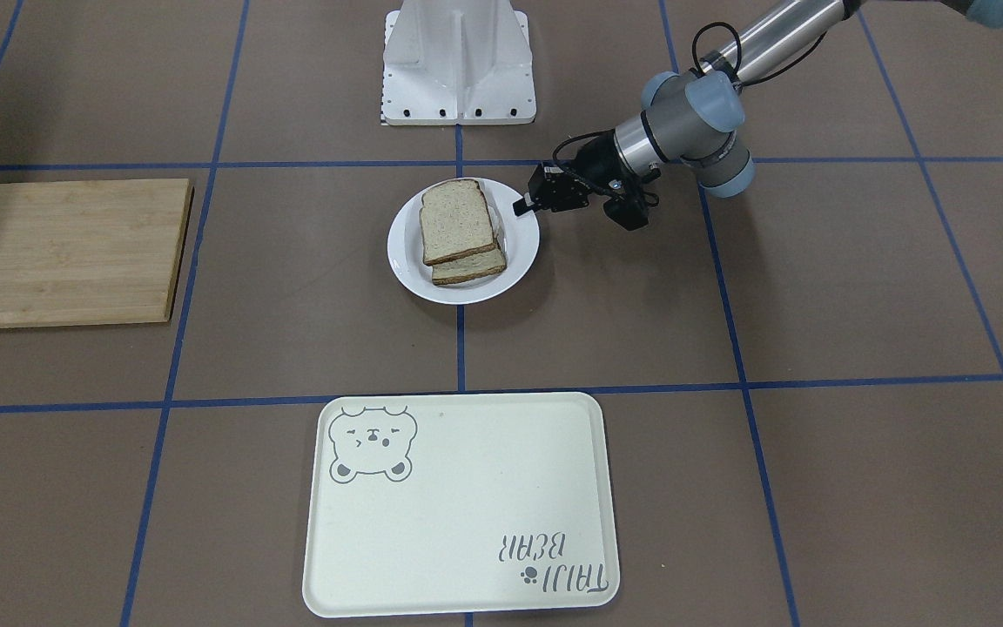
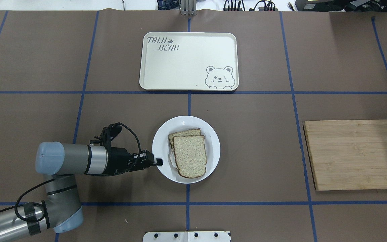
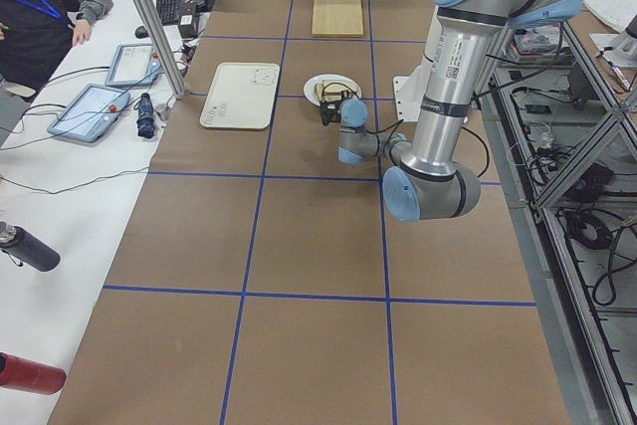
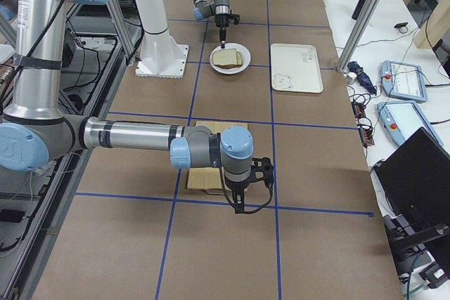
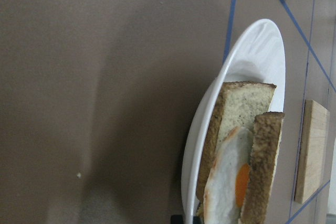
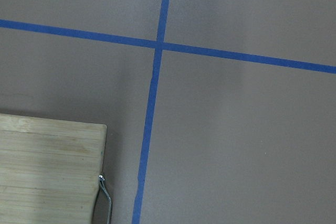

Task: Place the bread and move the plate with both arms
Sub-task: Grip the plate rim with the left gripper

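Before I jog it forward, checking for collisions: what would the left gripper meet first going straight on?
The white plate, at its near rim. The left gripper has its tips right at that rim, possibly touching; depth is unclear. Just beyond lies the top bread slice.

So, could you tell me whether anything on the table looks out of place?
Only slightly: on the plate, the top bread slice sits shifted off the lower slice, so the stack is uneven and fried egg shows between them.
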You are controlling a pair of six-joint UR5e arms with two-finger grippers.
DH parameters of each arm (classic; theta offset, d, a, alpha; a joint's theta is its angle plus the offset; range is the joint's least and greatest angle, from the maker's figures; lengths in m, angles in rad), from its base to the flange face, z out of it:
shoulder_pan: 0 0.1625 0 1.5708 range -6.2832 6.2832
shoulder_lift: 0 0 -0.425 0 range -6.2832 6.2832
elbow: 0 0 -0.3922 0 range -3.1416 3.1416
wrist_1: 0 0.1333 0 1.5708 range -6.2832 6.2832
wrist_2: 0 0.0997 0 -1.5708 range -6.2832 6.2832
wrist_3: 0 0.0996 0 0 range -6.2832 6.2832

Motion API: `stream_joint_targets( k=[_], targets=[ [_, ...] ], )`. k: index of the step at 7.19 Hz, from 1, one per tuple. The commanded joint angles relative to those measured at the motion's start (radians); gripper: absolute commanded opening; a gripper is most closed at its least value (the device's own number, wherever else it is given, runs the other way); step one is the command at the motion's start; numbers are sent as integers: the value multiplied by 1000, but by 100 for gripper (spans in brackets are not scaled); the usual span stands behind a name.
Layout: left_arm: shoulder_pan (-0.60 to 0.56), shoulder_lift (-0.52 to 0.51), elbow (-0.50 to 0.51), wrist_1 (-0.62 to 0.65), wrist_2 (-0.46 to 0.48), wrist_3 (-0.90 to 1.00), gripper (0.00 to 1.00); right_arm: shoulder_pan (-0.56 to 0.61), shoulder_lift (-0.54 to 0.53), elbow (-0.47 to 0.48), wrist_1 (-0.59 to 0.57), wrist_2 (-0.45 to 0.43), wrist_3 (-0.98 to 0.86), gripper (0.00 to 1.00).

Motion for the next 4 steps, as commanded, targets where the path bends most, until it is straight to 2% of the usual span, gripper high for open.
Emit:
stream_joint_targets(
  k=[1,3,4],
  targets=[
    [-2,-1,-5,-49,22,-140,0,0,-1,-2,2,-5,-1,100],
    [-2,-32,-8,-75,176,-303,0,0,-1,-11,6,-6,-1,100],
    [0,-38,-8,-76,256,-326,0,0,-1,-15,6,-6,-1,100]
  ],
)
